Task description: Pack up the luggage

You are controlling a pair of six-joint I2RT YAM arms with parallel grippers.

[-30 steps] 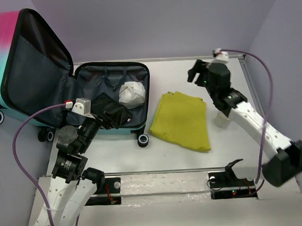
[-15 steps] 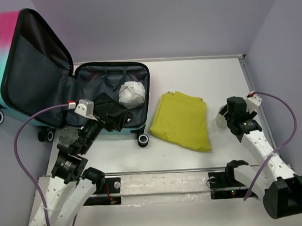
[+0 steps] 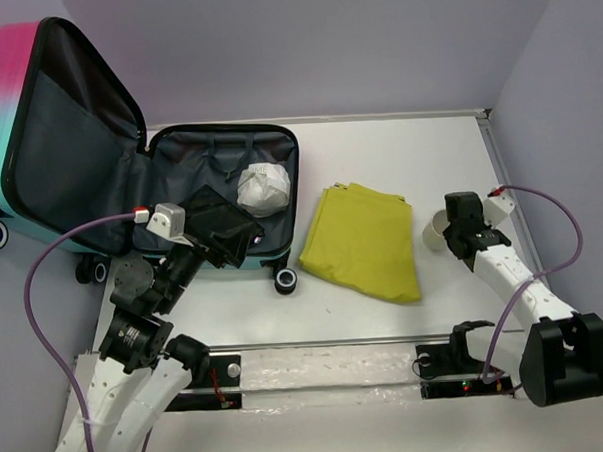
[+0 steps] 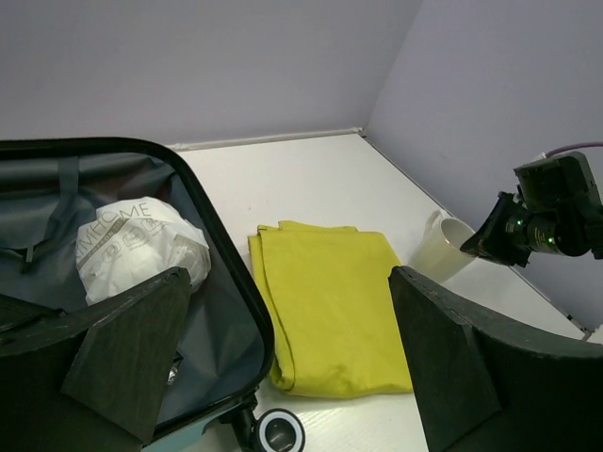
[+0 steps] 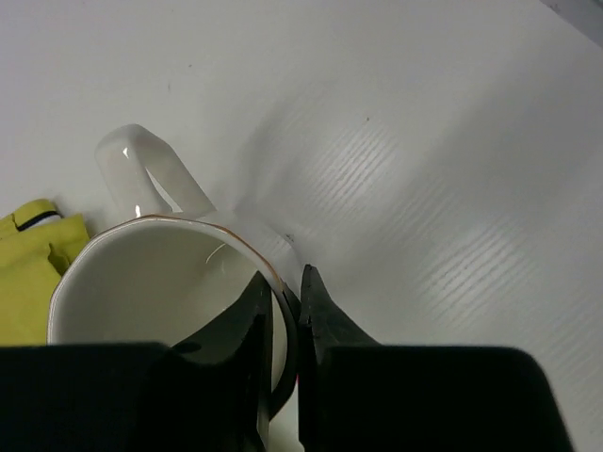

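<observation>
Fingers (image 5: 322, 320) of the right gripper (image 5: 285, 281) are pinched on the wall of the white mug (image 5: 141, 282), one inside the rim and one outside. The left gripper (image 4: 288, 273) is spread wide with nothing between its pads, hovering at the near edge of the luggage (image 3: 68, 146). That luggage lies open at the far left of the table (image 3: 378, 153), lid tilted up toward the left wall and base flat. Just to its right, apart from it, lies the yellow folded cloth (image 3: 362, 243). Inside the base sit a black folded item (image 3: 221, 224) and a smaller white wrapped bundle (image 3: 263, 186). The mug is smallest, right of the cloth. Picking up the mug appears to be the step in hand. Next it needs a lift that the thin rim pinch can hold, then a carry leftward over the cloth into the base.
</observation>
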